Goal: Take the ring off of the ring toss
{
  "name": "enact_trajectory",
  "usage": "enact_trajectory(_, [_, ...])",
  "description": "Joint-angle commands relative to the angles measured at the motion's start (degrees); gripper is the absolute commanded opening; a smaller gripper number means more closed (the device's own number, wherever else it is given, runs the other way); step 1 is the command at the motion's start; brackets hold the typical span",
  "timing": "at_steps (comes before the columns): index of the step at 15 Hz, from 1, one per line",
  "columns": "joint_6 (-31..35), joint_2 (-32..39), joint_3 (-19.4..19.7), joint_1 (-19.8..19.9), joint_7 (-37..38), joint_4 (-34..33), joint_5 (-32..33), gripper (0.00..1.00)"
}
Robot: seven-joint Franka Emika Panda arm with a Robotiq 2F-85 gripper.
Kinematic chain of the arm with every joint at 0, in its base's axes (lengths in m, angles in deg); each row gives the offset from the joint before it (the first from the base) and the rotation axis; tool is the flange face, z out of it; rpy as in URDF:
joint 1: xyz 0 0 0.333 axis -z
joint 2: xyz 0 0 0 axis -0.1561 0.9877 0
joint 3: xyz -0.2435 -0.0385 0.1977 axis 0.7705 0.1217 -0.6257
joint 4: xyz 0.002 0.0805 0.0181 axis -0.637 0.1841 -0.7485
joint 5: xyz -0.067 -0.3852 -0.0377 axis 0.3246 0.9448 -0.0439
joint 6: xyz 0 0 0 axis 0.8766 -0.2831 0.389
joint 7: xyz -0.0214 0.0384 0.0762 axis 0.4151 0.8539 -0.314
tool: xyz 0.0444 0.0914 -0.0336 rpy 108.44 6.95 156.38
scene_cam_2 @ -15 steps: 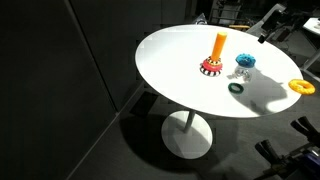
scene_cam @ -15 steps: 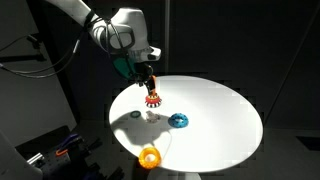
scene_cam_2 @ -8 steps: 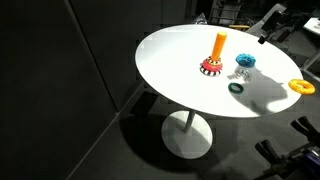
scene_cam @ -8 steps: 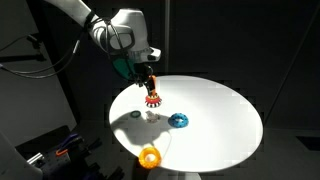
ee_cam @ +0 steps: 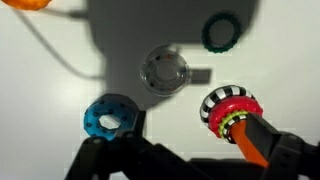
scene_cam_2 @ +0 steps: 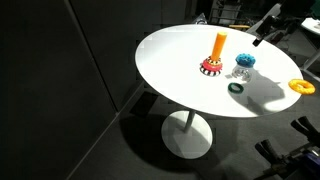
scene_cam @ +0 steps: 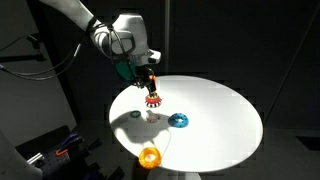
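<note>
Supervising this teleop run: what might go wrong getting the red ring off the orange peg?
1. The red ring sits at the base of the orange peg; a tilted lift might jam it or tip the peg.
2. The blue ring and clear disc lie close by; the gripper could knock them coming down.

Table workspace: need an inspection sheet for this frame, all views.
surface: round white table, single pedestal.
job's things: red ring sits round the base of the upright orange peg; not yet off.
clutter: blue ring, clear disc, dark green ring, yellow-orange ring, all lying apart from the peg.
gripper: gripper above the table; open.
cables: nothing seen on the table.
surroundings: dark room; equipment near the floor.
</note>
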Motion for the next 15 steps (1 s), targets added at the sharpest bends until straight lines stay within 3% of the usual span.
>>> enact_trajectory(1, [4.80, 4.15, -1.08, -0.54, -0.63, -1.47, -0.18, 1.00])
enact_trajectory(8, [13.28, 12.64, -2.18, -2.40, 0.34, -4.56, 2.99, 1.00])
enact_trajectory(15, [15.89, 19.44, -2.35, -4.02, 0.13, -10.44, 5.29, 1.00])
